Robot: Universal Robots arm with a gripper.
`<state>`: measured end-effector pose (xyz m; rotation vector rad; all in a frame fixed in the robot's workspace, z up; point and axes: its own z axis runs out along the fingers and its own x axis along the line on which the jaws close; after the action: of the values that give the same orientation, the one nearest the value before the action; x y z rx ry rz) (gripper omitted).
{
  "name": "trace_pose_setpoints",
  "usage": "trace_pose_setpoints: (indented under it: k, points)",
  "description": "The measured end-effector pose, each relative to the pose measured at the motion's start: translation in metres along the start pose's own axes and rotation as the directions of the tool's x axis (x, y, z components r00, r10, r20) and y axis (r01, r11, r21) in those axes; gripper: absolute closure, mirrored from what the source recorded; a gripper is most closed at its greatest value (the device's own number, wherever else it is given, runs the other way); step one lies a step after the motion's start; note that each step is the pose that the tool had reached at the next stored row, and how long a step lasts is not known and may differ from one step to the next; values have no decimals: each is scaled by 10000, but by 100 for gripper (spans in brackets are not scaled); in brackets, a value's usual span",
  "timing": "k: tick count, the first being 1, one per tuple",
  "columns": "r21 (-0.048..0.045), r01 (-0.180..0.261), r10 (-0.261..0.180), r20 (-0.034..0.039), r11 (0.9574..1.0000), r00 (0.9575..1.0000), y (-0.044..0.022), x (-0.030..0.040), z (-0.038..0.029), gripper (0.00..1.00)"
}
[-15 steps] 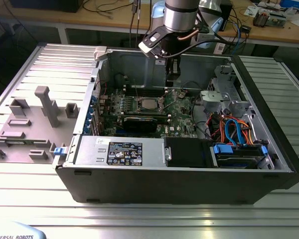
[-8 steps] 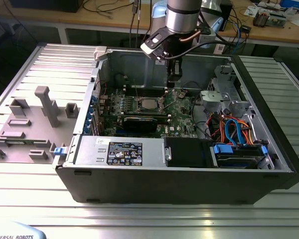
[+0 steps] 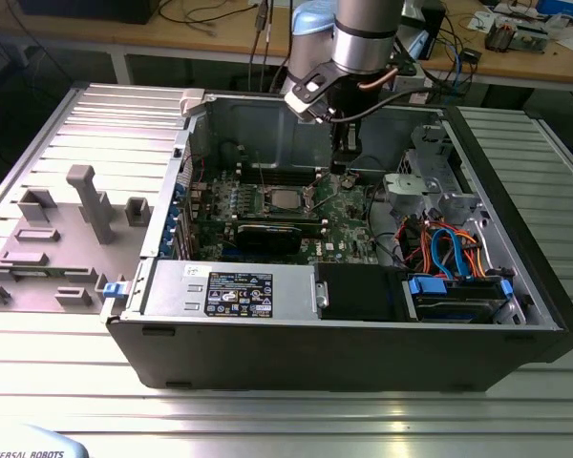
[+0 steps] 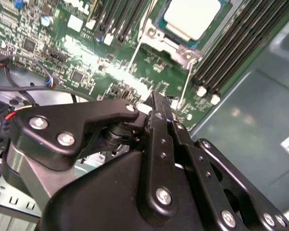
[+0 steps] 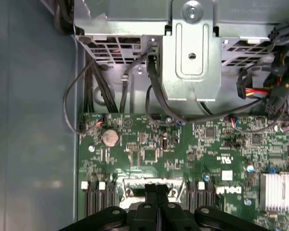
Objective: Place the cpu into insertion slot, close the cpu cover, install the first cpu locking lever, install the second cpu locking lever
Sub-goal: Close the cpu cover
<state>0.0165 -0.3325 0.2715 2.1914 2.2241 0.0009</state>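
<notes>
At the exterior view's left, a grey moulded plastic fixture tray (image 3: 76, 224) lies on the ribbed metal table (image 3: 286, 420). Beside it sits the open black computer case (image 3: 325, 353). On its green motherboard (image 3: 349, 234), the cpu (image 3: 285, 198), a small square chip with a silver top, sits in the insertion slot (image 3: 267, 200); the second wrist view shows it there too (image 4: 191, 17). Just to its right, the black gripper (image 3: 340, 172) hangs low over the board, near the slot, and in the first wrist view its fingers (image 5: 150, 192) are clenched together with nothing visible between them. Further right, blue and orange cables (image 3: 449, 250) cross a metal drive cage (image 3: 430, 157).
</notes>
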Motion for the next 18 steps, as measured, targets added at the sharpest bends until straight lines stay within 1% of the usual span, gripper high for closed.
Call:
trace_pose_setpoints:
  k: [2, 3, 4, 5, 6, 7, 10, 14, 17, 18]
  points:
    - [12, 4, -4, 4, 10000, 10000, 90, -1, 37, 89]
    - [17, 5, -5, 5, 10000, 10000, 121, -1, 47, 89]
    - [28, 6, -6, 8, 10000, 10000, 172, -1, 68, 89]
    - [36, 6, -6, 10, 10000, 10000, 208, -1, 83, 89]
    - [42, 7, -7, 10, 10000, 10000, 224, -1, 95, 89]
    - [51, 8, -8, 8, 10000, 10000, 236, -1, 122, 89]
    - [80, 7, -7, 8, 10000, 10000, 249, 0, 191, 89]
    - [145, 10, -10, 7, 9999, 10000, 248, 1, 274, 89]
    - [173, 10, -10, 4, 9998, 10000, 238, 1, 287, 89]
    - [174, 11, -11, 0, 9998, 10000, 214, 2, 288, 89]
